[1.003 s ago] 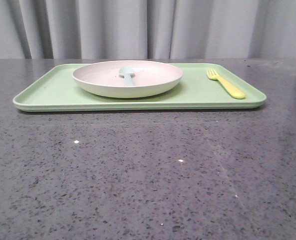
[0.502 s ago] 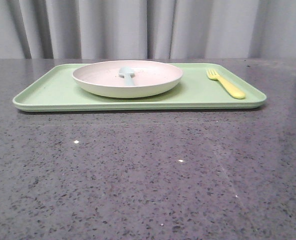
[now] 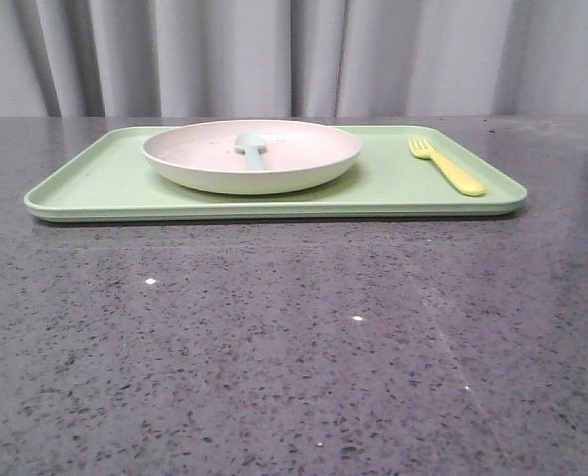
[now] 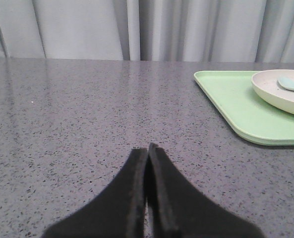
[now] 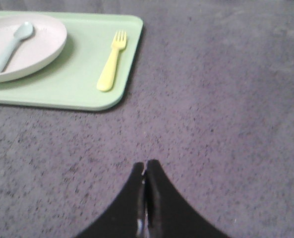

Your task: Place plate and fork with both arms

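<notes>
Claws, left point(image 4: 147, 148) and right point(image 5: 145, 166), are sitting closed and empty. Thin yellow plastic fork point(image 3: 448, 166) is looking light, slippery; pinching its flat handle suits. Round cream-white plate point(image 3: 252, 157) is offering its raised rim.

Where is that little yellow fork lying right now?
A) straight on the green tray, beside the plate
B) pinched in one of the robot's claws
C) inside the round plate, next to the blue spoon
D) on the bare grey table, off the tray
A: the fork lies flat on the green tray, apart from the plate, which holds only the pale blue spoon; both the left gripper and the right gripper are shut and empty.
</notes>
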`<control>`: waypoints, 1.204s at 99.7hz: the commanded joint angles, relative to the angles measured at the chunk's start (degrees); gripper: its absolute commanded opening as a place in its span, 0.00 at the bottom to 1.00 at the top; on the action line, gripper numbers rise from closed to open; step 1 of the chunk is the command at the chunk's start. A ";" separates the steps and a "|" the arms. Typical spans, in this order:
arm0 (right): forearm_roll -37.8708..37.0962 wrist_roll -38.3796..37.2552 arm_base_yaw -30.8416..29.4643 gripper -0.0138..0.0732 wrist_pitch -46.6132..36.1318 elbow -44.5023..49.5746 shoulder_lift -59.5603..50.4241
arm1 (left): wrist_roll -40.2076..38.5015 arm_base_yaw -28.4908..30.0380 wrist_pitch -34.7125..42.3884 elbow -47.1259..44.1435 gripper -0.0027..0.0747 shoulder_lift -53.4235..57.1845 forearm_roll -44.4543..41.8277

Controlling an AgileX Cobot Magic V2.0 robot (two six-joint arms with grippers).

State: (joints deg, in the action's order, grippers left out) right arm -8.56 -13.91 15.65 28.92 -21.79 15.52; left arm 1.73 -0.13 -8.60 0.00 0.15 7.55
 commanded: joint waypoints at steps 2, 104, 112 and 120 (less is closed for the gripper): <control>-0.75 4.06 -2.34 0.08 -12.95 1.24 -0.80 | -0.15 0.05 4.09 -0.70 0.01 1.82 0.55; 7.08 6.33 -13.55 0.08 -27.31 23.05 -17.51 | -0.15 0.05 4.09 -0.70 0.01 1.82 0.55; 7.08 6.33 -13.55 0.08 -27.25 23.05 -17.51 | -0.15 0.05 4.09 -0.70 0.01 1.82 0.55; 7.08 6.33 -13.55 0.08 -27.25 23.05 -17.51 | -0.15 0.05 4.09 -0.70 0.01 1.82 0.55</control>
State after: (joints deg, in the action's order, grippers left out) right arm -1.38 -8.18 2.49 6.37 1.48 -0.58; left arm 1.73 -0.13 -8.60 0.00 0.15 7.55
